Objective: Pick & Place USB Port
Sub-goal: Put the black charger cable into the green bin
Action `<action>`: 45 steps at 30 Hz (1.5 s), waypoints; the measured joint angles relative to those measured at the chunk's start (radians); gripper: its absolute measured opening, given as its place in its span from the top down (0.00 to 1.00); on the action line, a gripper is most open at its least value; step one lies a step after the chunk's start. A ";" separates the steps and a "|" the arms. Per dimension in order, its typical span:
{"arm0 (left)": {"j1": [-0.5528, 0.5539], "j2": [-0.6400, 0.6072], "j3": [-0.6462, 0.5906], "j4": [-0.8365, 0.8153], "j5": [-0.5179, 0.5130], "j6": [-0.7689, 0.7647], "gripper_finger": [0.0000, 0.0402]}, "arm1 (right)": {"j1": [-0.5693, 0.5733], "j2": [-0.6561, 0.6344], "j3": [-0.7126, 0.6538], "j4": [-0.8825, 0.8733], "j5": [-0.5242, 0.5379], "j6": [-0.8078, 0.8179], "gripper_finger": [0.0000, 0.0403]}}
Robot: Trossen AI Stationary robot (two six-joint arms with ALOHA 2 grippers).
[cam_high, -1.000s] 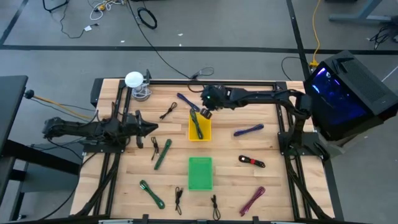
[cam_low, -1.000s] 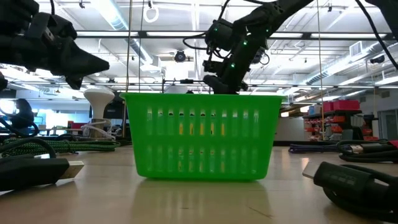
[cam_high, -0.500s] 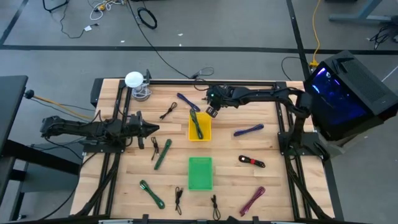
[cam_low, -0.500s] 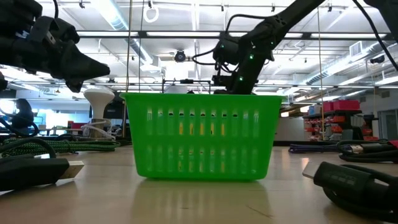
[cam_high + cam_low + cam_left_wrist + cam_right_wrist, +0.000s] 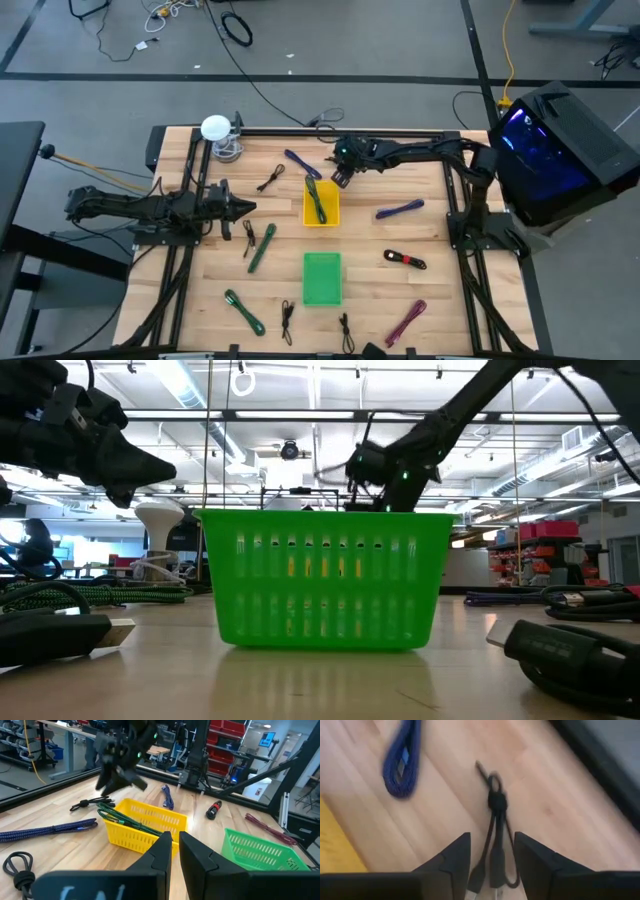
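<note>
Since the earlier frames the right gripper (image 5: pixel 340 179) has come down toward the tabletop (image 5: pixel 430 240) and its fingers (image 5: pixel 451 865) have parted; the left arm has kept its place. The right gripper now hangs just beyond the yellow basket's far right corner, fingers apart and holding nothing; its wrist view looks between them at a black cable (image 5: pixel 494 830) lying on the wood, with a blue cable (image 5: pixel 402 762) close beside it. A green cable (image 5: pixel 317 198) lies inside the yellow basket, seen in the left wrist view draped over the rim (image 5: pixel 125 820). The left gripper (image 5: pixel 247 207) waits to the left of the yellow basket, fingers (image 5: pixel 162 852) nearly together with a narrow gap and nothing between them. The green basket (image 5: pixel 322 277) stands on the near side of the yellow basket, apart from it, and fills the centre of the low view (image 5: pixel 325 580). Other cables lie scattered around the yellow basket: a purple one (image 5: pixel 400 210) to its right, a red and black one (image 5: pixel 405 260) further toward the near right, a green one (image 5: pixel 260 250) to the near left, and a black one (image 5: pixel 270 180) to the far left. A white lamp (image 5: pixel 216 128) stands at the far left corner of the tabletop.
</note>
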 joint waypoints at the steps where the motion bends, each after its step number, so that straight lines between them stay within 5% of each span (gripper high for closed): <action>1: 0.000 0.000 0.000 0.000 0.000 0.000 0.90 | 0.000 0.016 0.000 0.001 -0.005 -0.001 0.63; 9: 0.000 0.000 0.000 0.000 0.000 0.003 0.90 | 0.000 0.080 0.003 0.044 0.005 -0.023 0.65; 15: 0.000 0.000 0.000 0.000 0.000 0.005 0.90 | -0.007 0.077 0.003 0.035 -0.022 -0.039 0.95; 23: 0.000 0.000 0.000 -0.004 0.000 0.005 0.90 | -0.043 0.078 0.073 -0.107 0.071 -0.046 0.97; 29: 0.000 0.000 0.000 -0.006 0.000 0.006 0.90 | -0.043 0.042 0.204 -0.269 0.039 -0.078 0.97; 37: 0.000 0.000 0.000 -0.019 0.000 0.005 0.90 | 0.161 -0.022 0.369 -0.602 -0.049 -0.031 0.97; 45: 0.000 0.000 0.000 -0.020 0.000 -0.001 0.90 | 0.477 -0.071 0.381 -0.631 -0.069 0.207 0.97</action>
